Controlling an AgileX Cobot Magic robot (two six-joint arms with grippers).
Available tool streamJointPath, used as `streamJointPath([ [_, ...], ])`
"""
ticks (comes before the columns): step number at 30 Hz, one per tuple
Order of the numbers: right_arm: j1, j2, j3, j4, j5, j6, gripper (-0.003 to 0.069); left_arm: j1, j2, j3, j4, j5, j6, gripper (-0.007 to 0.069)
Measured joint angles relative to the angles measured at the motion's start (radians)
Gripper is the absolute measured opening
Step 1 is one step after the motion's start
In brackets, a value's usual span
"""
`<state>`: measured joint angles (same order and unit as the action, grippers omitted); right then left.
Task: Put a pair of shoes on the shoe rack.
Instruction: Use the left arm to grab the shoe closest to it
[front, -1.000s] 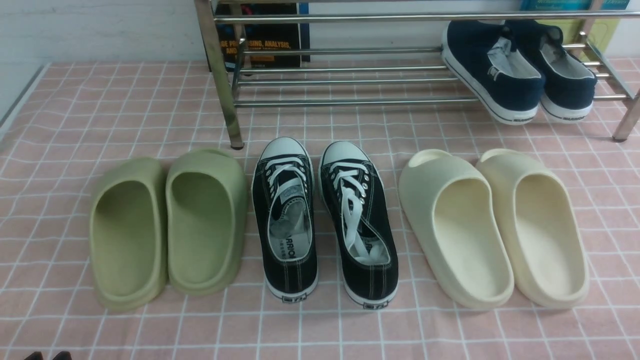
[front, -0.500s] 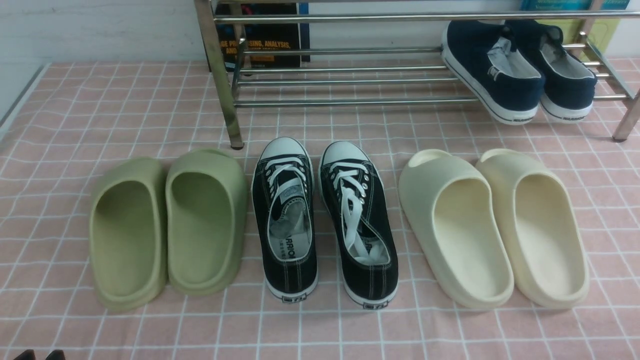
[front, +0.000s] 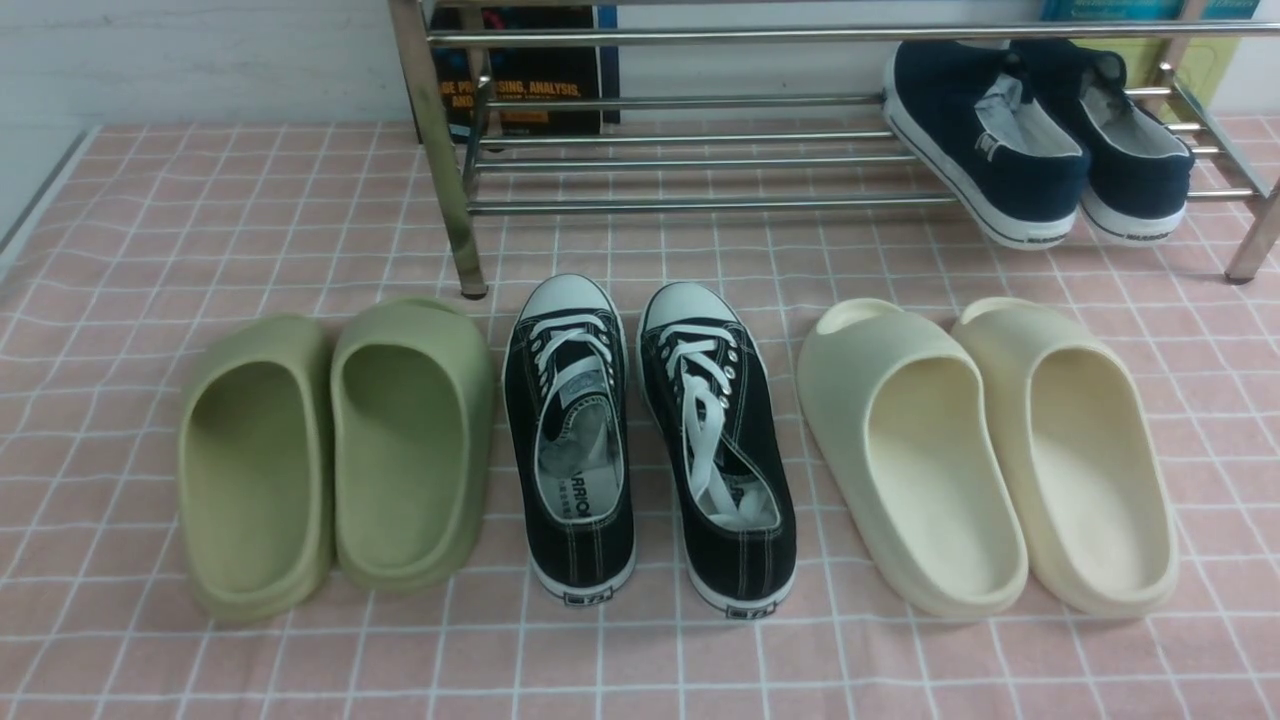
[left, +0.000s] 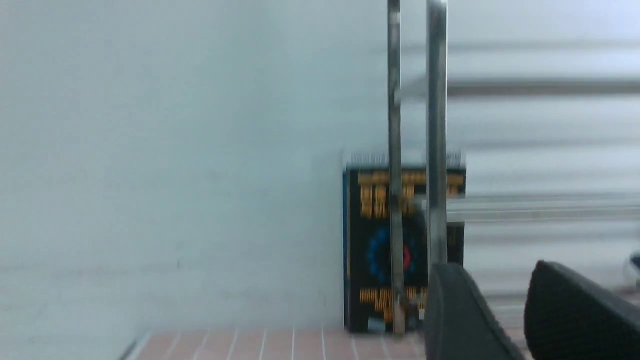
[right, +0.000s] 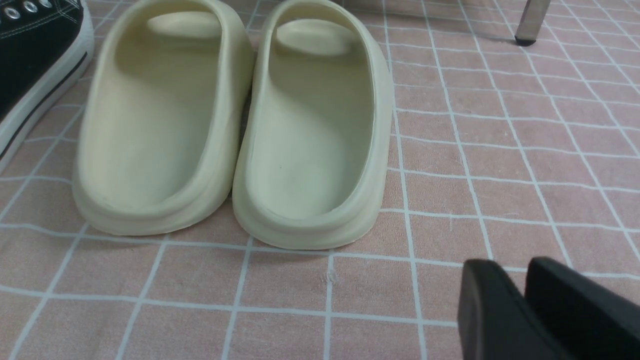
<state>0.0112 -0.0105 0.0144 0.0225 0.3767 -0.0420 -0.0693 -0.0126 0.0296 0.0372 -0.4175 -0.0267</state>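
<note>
The left hand (left: 500, 280) is released: its two dark fingers (left: 460, 320) stand apart with nothing between them. It is raised above the counter and faces the upright legs of the shoe rack (left: 436, 125). Behind those legs a black book (left: 370, 250) with orange lettering stands upright against the pale wall (left: 150, 150). This view is blurred, so finer detail is lost.

The right hand (right: 522, 275) grasps nothing. Its tips stand only a little apart, with a narrow notch showing between them. It hovers low above the counter (right: 500, 150), which is covered with a pink checked cloth. It is near the heels of the cream foam slides (right: 310, 125) and touches neither of them. The two slides lie side by side with their inner walls touching.

The pair of shoes (front: 570, 480), black canvas with white laces and white toe caps, stands on the counter in front of the rack. Their toes point towards the rack and they are clear of its bars. The two lie close together, heels nearest the robot. They sit between the green foam slides (front: 400, 450) on the robot's left and the cream ones on its right. On the right end of the rack's lower chrome bars rest the navy slip-on sneakers (front: 1000, 150), heels outward and tilted down towards the front.
</note>
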Motion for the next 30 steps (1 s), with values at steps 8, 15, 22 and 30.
streamJointPath([
  [8,0.0,0.0,0.0,0.0,0.0,0.0,0.014,0.0,0.0,-0.112,-0.099,-0.115,-0.198,0.021],
  [15,0.0,0.0,0.0,0.0,0.0,0.0,0.0148,0.0,0.148,-0.482,-0.084,0.446,-0.13,0.0013],
  [22,0.0,0.0,0.0,0.0,0.0,0.0,0.0156,0.0,0.519,-0.581,0.019,0.74,0.002,0.0002],
  [30,0.0,0.0,0.0,0.0,0.0,0.0,0.0167,0.0,0.936,-0.643,-0.194,0.868,0.007,0.0002],
])
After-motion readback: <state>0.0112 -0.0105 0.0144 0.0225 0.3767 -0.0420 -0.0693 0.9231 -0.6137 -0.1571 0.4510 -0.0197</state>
